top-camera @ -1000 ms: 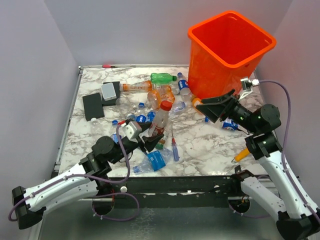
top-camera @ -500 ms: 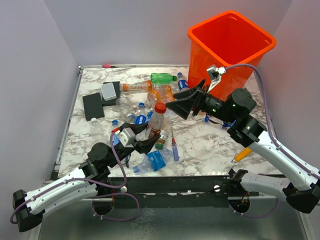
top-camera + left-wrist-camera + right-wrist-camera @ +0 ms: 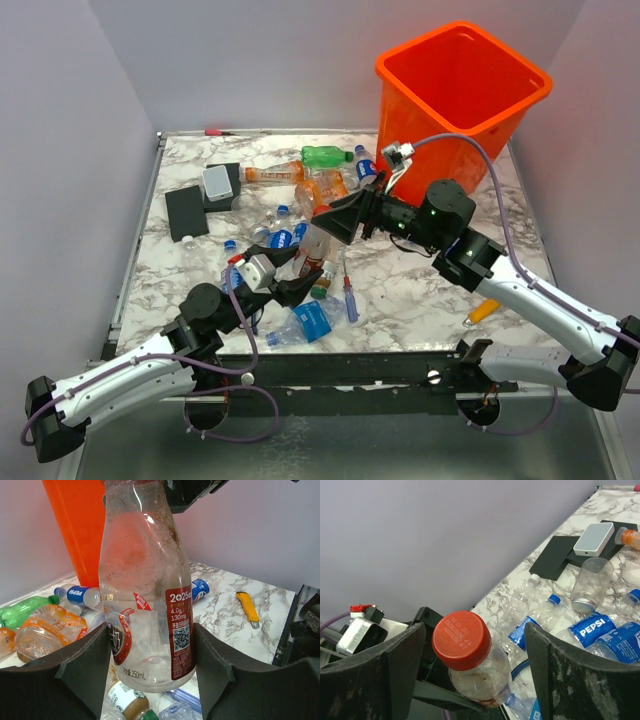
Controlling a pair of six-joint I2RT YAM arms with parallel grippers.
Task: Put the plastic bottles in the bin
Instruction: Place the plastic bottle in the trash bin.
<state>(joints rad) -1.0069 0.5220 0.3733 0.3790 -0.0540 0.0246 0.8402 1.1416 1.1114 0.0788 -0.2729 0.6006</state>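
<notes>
Right arm has swung off the bin (image 3: 480,130) side to mid-table, so your right gripper (image 3: 335,222) now sits wide open around the top of the clear bottle (image 3: 316,248). Your left gripper (image 3: 290,282) has that bottle clamped upright over the middle of the tabletop. Looks like a handover to me, since the bin's at the far right corner.

Top view hides the neck. Right wrist view shows the red cap (image 3: 461,640) between the fingers (image 3: 570,675), seemingly untouched. Left wrist shows pads (image 3: 75,675) tight on the labelled body.
</notes>
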